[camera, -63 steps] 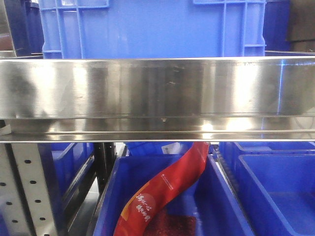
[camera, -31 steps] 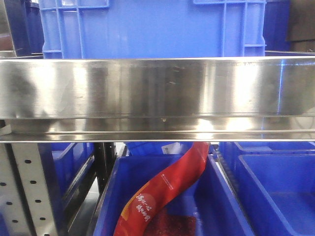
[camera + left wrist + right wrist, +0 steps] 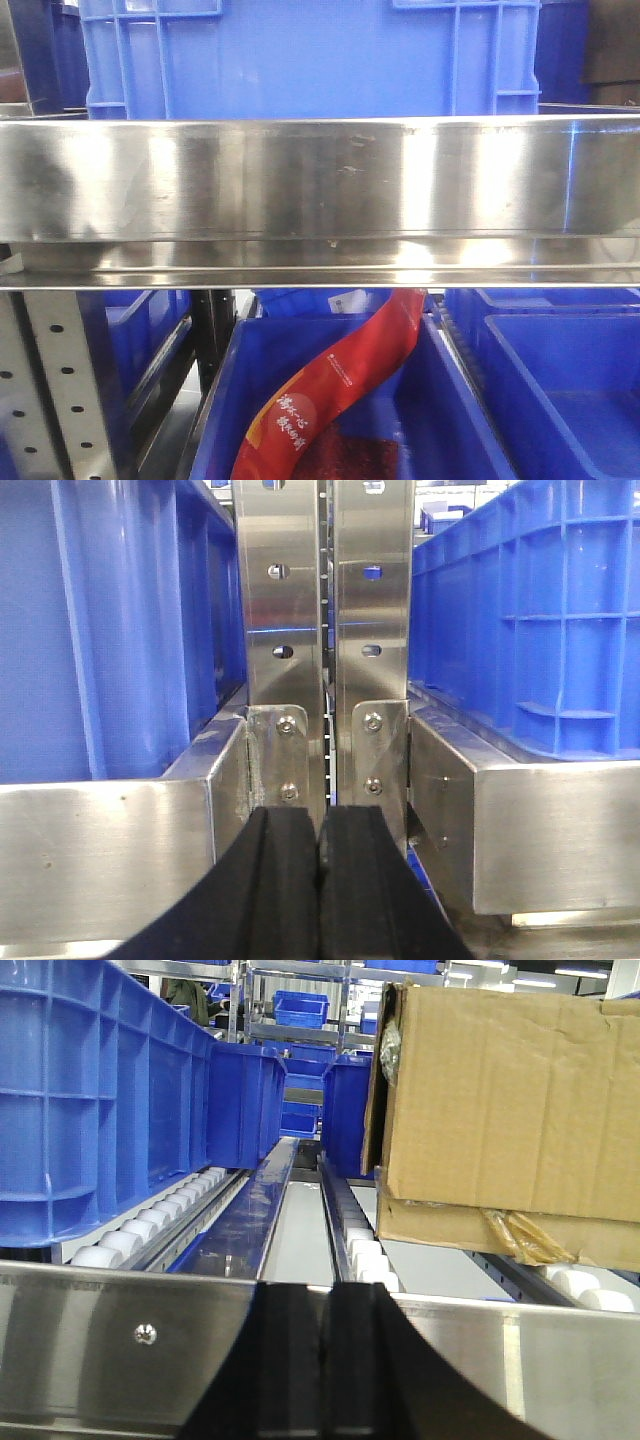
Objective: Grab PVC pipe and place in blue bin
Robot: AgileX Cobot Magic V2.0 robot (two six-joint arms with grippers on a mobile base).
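Note:
The PVC pipe is out of view in every frame. My left gripper (image 3: 320, 820) is shut with nothing between its black pads, pointing at a steel upright (image 3: 322, 630) between two blue bins (image 3: 110, 620). My right gripper (image 3: 326, 1295) is also shut and empty, level with a steel rail (image 3: 120, 1340) at the front of a roller shelf. In the front view a blue bin (image 3: 310, 55) stands on the shelf above a wide steel beam (image 3: 320, 180), and another blue bin (image 3: 440, 400) sits below it.
A red printed bag (image 3: 340, 385) leans inside the lower bin. A cardboard box (image 3: 500, 1110) sits on the rollers to the right, a large blue crate (image 3: 90, 1100) to the left, with a bare lane between them. More blue bins (image 3: 565, 380) stand at the lower right.

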